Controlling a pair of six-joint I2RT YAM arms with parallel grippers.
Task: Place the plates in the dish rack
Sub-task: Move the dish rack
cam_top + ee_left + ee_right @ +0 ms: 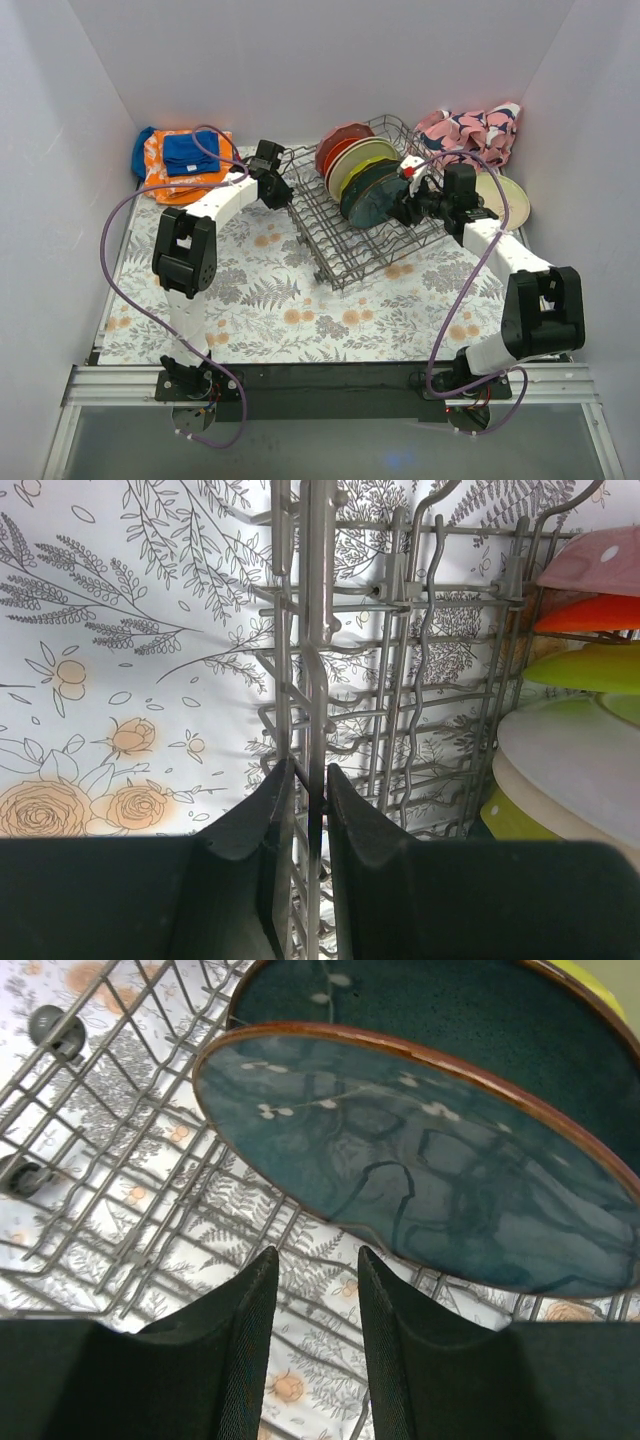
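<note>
Rack sits mid-table, angled, with plates standing on edge in its far half. Left gripper is clamped on a rack wire at the left end. Right gripper has its jaws apart with nothing between, just short of the nearest teal plate. One pale plate lies flat behind the right arm. Orange-blue cloth is far left, floral cloth far right. The right wrist and top external views show the rack's wheels. The left wrist and top external views show the pink dotted plate.

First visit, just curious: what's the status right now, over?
Left gripper shut on rack wire. Right gripper open, empty, facing racked teal plate. One plate waits on table.
</note>
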